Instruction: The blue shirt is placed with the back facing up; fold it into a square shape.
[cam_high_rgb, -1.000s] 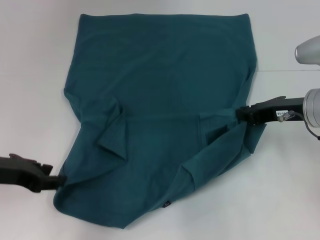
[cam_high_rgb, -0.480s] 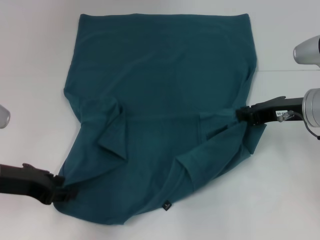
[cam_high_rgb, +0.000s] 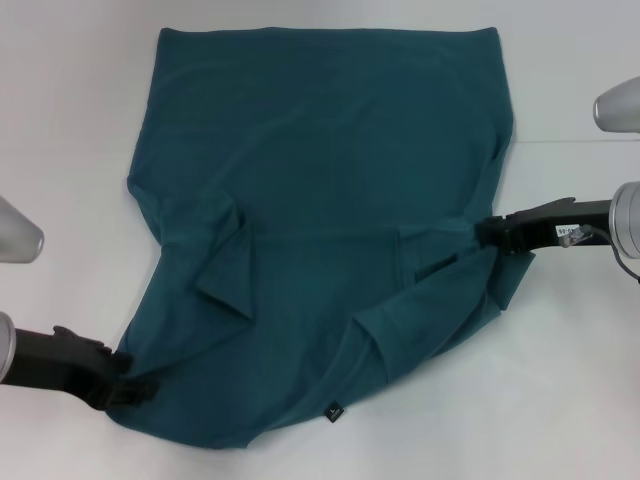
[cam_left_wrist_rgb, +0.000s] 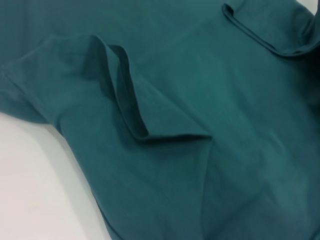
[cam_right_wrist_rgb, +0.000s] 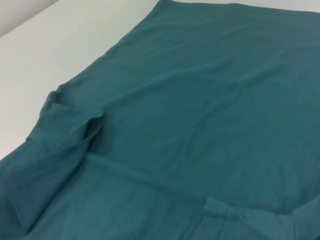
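The blue shirt (cam_high_rgb: 320, 170) lies plain side up on the white table (cam_high_rgb: 70, 120), flat at the far end and rumpled at the near end. My left gripper (cam_high_rgb: 128, 385) is open at its near left corner, low at the table. At the shirt's right edge my right gripper (cam_high_rgb: 487, 232) is shut on the cloth, which drapes down from it. A small dark hem tag (cam_high_rgb: 335, 409) shows at the near edge. The left wrist view shows the shirt (cam_left_wrist_rgb: 200, 75) with a folded sleeve flap (cam_left_wrist_rgb: 135, 115). In the right wrist view the shirt (cam_right_wrist_rgb: 200, 90) spreads wide and smooth.
Bare white table surrounds the shirt on the left (cam_left_wrist_rgb: 35, 190), the right and the near side (cam_high_rgb: 520, 400). Silver arm links sit at the right edge (cam_high_rgb: 620, 110) and the left edge (cam_high_rgb: 15, 230) of the head view.
My left gripper has moved toward the near side and a little right, over the near left corner. The right gripper has shifted slightly to the right.
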